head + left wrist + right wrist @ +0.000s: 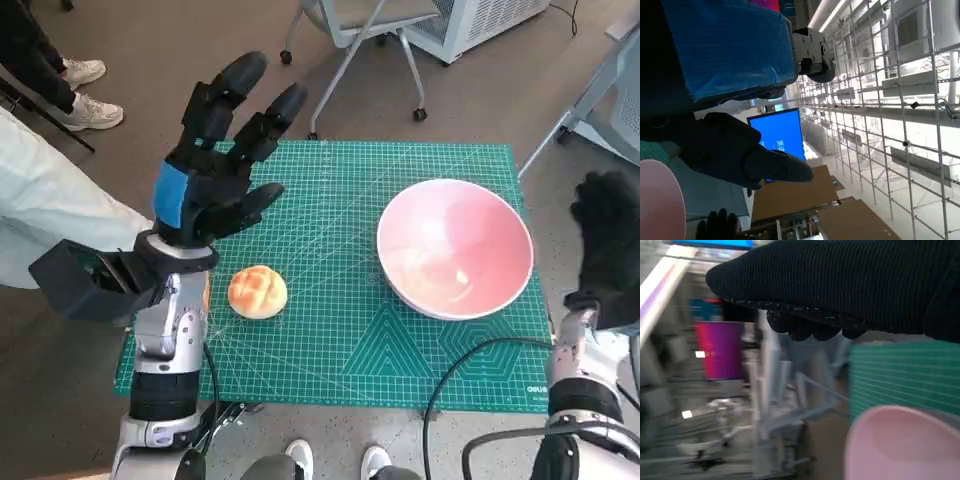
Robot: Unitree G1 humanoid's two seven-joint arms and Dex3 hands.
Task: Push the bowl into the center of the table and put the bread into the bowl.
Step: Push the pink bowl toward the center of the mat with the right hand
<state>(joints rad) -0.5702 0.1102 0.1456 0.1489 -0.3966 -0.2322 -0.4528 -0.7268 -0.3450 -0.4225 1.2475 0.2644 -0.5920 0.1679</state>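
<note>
A pink bowl (pixel 455 248) sits empty on the right half of the green cutting mat (pixel 330 330). Its rim also shows in the left wrist view (pixel 657 200) and the right wrist view (pixel 905 445). A round golden bread roll (pixel 258 292) lies on the mat's left part, near the front. My left hand (pixel 215 160) is raised above the mat's left side, behind the roll, fingers spread and holding nothing. My right hand (pixel 608 240) in its black glove hangs just off the mat's right edge, beside the bowl and apart from it, empty.
A rolling chair base (pixel 350 60) stands behind the table. A white unit (pixel 480 25) is at the back right. A person's white shoes (pixel 85 95) and pale sleeve (pixel 50 210) are at the left. Feet (pixel 335 460) show near the front edge.
</note>
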